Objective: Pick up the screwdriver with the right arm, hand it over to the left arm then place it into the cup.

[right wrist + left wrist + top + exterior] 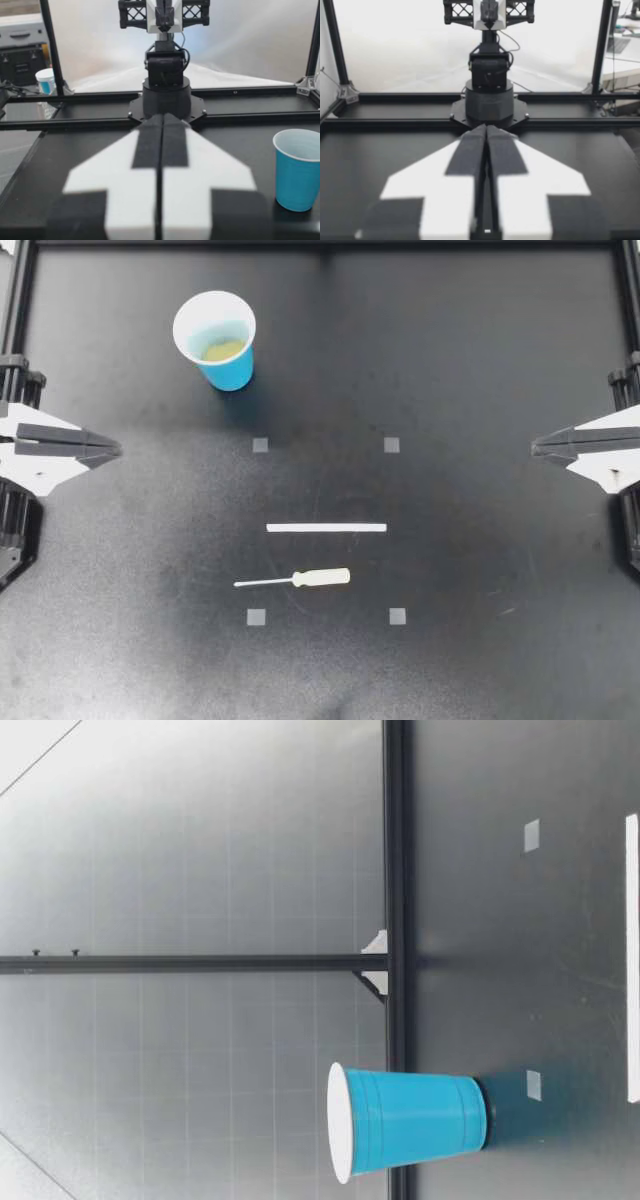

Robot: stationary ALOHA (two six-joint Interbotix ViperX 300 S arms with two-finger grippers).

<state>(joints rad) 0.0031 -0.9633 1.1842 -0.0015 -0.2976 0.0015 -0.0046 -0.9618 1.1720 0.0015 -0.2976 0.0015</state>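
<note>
Two grippers pressed together, empty: left gripper (pixel 116 450), right gripper (pixel 535 447) | risk: flat-lying screwdriver (pixel 300 578) may skid from a shallow pinch.

Left hand (pixel 117 450), right hand (pixel 535 447) closed, empty.

Your top view shows my left gripper (pixel 113 450) and my right gripper (pixel 537 446) cut off at the side edges of the table (pixel 480 570). The screwdriver (pixel 312 578) has a tip too fine to make out. Your low view shows the white strip's full length.
</note>
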